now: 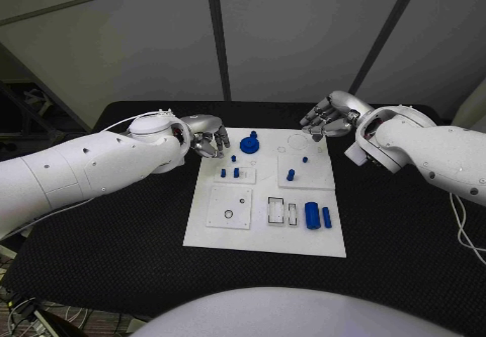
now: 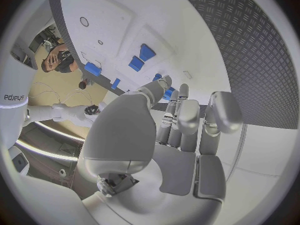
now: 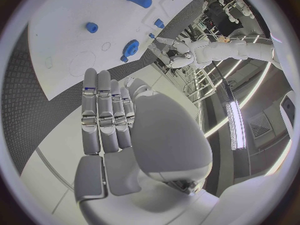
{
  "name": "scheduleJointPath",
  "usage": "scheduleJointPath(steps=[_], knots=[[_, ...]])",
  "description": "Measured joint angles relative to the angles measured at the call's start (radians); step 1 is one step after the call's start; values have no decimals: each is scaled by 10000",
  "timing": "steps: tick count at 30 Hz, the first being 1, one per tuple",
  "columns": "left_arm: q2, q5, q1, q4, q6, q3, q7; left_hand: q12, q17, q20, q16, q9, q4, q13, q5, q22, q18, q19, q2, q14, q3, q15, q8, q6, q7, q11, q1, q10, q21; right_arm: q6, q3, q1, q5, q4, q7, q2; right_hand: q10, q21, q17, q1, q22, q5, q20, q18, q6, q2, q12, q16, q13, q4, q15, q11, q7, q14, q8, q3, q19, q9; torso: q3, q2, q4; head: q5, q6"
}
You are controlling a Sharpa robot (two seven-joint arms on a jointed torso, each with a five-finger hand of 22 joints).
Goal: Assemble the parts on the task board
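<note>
Black textured table (image 1: 121,246) under pale grey wall panels. White rectangular task board (image 1: 265,239) at the table's middle, long side running from near edge to far edge, bearing raised white square plates and small blue parts.

Near the board's far edge, left of centre: blue round knobbed part (image 1: 250,145), standing upright; also visible in the right wrist view as a ribbed blue disc (image 3: 130,48). Beside it toward the far right corner: faint empty round recess (image 1: 298,141). On the far-left square plate: two short blue pegs (image 1: 230,172) upright, with a third small blue peg (image 1: 233,159) just beyond the plate. On the far-right square plate: one blue peg (image 1: 291,175) upright and a smaller blue stub (image 1: 305,159) beyond it. Near the board's right edge, toward the near side: thick blue cylinder (image 1: 313,215) lying flat, with a thin blue bar (image 1: 327,217) just beside it, next to two empty rectangular slots (image 1: 275,210). On the near-left square plate: small dark hole (image 1: 229,213).

Left silver hand (image 1: 208,137) at the board's far-left corner, over the edge, fingers partly curled and apart, gripping nothing, seemingly clear of the parts; same loose pose in the left wrist view (image 2: 181,120). Right silver hand (image 1: 329,116) beyond the board's far-right corner, above the table, fingers straight and side by side in the right wrist view (image 3: 106,110), empty.
</note>
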Motion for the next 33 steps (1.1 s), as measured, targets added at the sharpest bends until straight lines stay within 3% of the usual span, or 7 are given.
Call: scheduleJointPath(steps=[2, 7, 14, 19, 20, 28, 33], knots=[[-134, 129, 0, 43, -178, 17, 0, 0, -1401, 26, -923, -11, 0, 1, 0, 0, 488, -530, 0, -676, 0, 56, 0, 84, 3, 56, 0, -75, -1331, -55, 0, -61, -194, 93, 2, -107, 67, 369, 211, 0, 251, -140, -128, 0, 90, 0, 0, 336, -36, -111, -112, -68, -42, 410, 0, 1, 247, 0, -9, -29, -3, -35, 28], [-534, 1271, 1, 158, -698, 39, 37, 0, -3430, 113, -2280, -12, 93, -36, 119, 0, 547, -1401, 0, -1659, 17, 125, 203, 503, 56, 185, 0, -330, -3509, -166, 0, -230, -931, 347, -18, -360, 102, 1609, 1151, -1, 1208, -329, -336, 0, 252, 0, 0, 1582, -135, -249, -268, -176, -104, 726, 0, 90, 515, 0, -46, -148, -23, -232, 153], [-941, 4980, -61, 336, -1646, 49, 484, 299, -3771, 104, -2488, 5, 81, 34, 274, 0, 781, -1671, 28, -1745, 84, 103, 274, 651, 68, 108, 28, -143, -4260, -276, -5, -674, -2675, 588, -299, -566, 228, 5928, 2861, 92, 5527, -1126, -479, -319, 433, 92, 88, 3848, -111, -384, -360, -300, -173, 708, -158, 775, 800, 0, -112, -363, -83, -526, 388], [-1212, 7860, -171, 682, -2021, 49, 1265, 368, -4018, 136, -2778, -31, 247, 45, 274, -160, 835, -2237, 24, -2026, -259, 145, 273, 650, 68, 108, -217, -144, -5668, -325, -4, -895, -3815, 617, -583, -524, -71, 6615, 3354, -110, 6244, -1144, -473, -319, 433, -109, 0, 4502, -154, -263, -360, -259, -174, 707, -224, 942, 794, -10, -146, -497, -160, -681, 477], [-1258, 8422, -201, 771, -2033, 49, 1431, 425, -4112, 165, -2889, -33, 285, 50, 274, -339, 1321, -2454, 44, -2180, -435, 159, 273, 650, 68, 113, -281, -149, -6174, -326, -3, -927, -3998, 617, -635, -509, -163, 6681, 3420, -164, 6316, -1195, -428, -318, 409, -163, -51, 4587, -191, -234, -360, -241, -150, 707, -261, 970, 749, -18, -153, -524, -177, -708, 491], [-1520, 12322, -382, 1616, -1874, 47, 2595, 660, -4646, 324, -3432, -54, 399, 91, 273, -930, 1276, -3119, 138, -3116, -1238, 297, 273, 650, 69, 213, -259, -408, -7232, -299, 0, -1210, -5128, 617, -970, -321, -922, 7511, 4398, -461, 7183, -1603, -308, -476, -19, -459, -264, 5906, -497, -112, -247, -44, -6, 741, -275, 1092, 747, -30, -222, -653, -225, -842, 629], [-1535, 13405, -432, 1927, -1758, 44, 3042, 764, -4878, 382, -3568, -58, 411, 100, 273, -1155, 787, -3230, 241, -3336, -1463, 374, 273, 650, 69, 239, -155, -458, -7526, -257, 1, -1370, -5537, 594, -1081, -41, -1081, 8001, 4978, -425, 7695, -1687, -224, -473, -224, -501, -264, 6698, -610, -91, -212, 43, 35, 707, -275, 1114, 832, -29, -255, -693, -225, -895, 688]])
